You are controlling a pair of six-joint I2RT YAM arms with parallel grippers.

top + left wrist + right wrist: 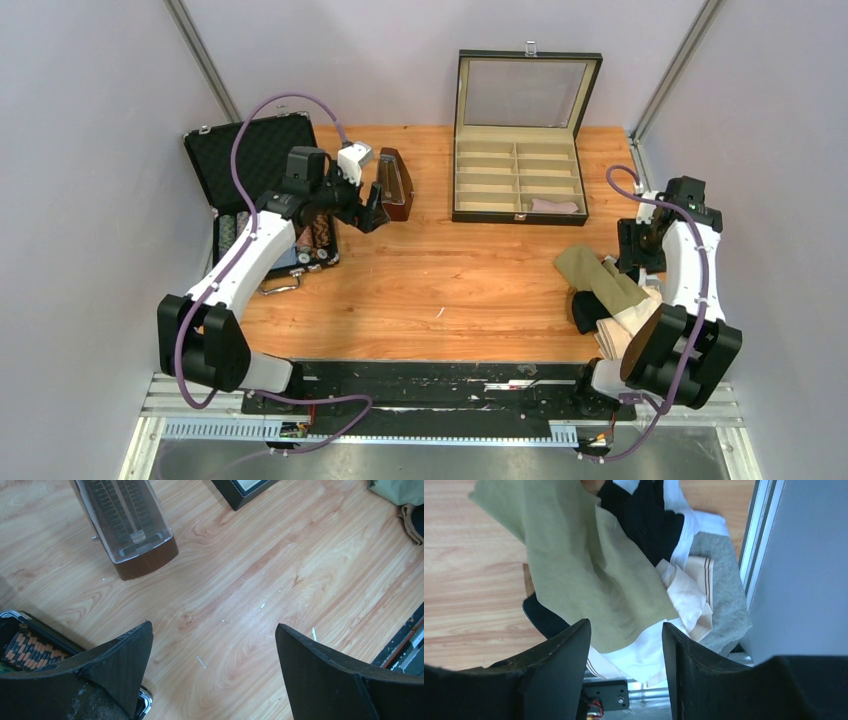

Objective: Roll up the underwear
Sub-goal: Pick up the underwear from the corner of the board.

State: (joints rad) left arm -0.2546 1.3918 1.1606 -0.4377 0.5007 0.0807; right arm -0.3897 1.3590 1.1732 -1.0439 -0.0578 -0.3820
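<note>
The underwear lies in a loose pile at the table's near right edge. An olive-khaki piece (598,278) lies on top of a black one (583,310) and a cream-beige one (622,328). In the right wrist view the olive piece (584,570) drapes over black (644,515), cream (686,597) and white cloth (644,655), with grey cloth (724,590) beside them. My right gripper (626,625) is open and empty just above the pile (633,255). My left gripper (214,625) is open and empty over bare wood at the far left (375,212).
A wooden metronome (127,525) stands beside the left gripper (395,185). An open black case (262,185) lies at the far left. A compartment box (518,180) with its lid up holds a pale rolled cloth (555,206) in its near right compartment.
</note>
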